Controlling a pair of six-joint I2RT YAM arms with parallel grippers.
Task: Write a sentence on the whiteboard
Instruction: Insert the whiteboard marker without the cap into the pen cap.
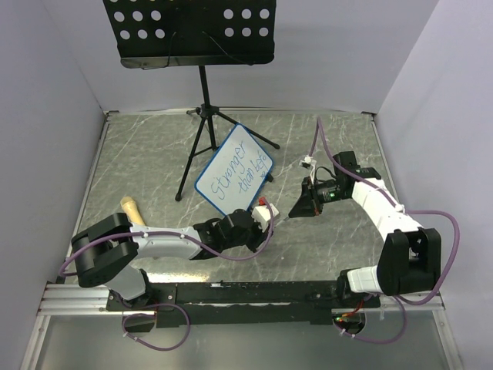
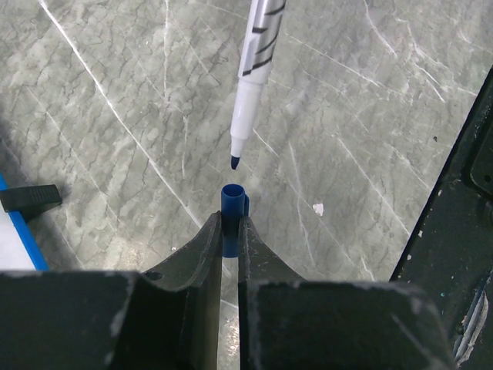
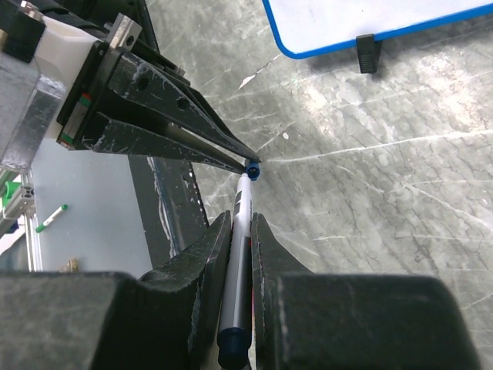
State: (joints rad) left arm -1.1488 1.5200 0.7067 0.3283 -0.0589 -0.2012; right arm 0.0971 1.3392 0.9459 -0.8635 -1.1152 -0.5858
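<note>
Left gripper (image 2: 229, 231) is clamped on the cap (image 2: 233, 202), right gripper (image 3: 243, 223) on the marker (image 2: 254, 69). Tip points left at cap's mouth, nearly aligned, just apart.

The whiteboard (image 1: 235, 171) stands on the table (image 1: 154, 154), with the stand (image 1: 202, 116) behind it. Before it, the left pincer (image 2: 229, 231) grips a cap (image 2: 233, 202). At its front right, the right pincer (image 3: 241, 231) holds a marker (image 2: 254, 69) whose tip is just short of the cap. A stick (image 1: 131, 208) lies front left.

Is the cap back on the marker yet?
No, in the left wrist view the marker hangs with its bare tip just above the blue cap pinched in the left gripper, with a gap between them.
</note>
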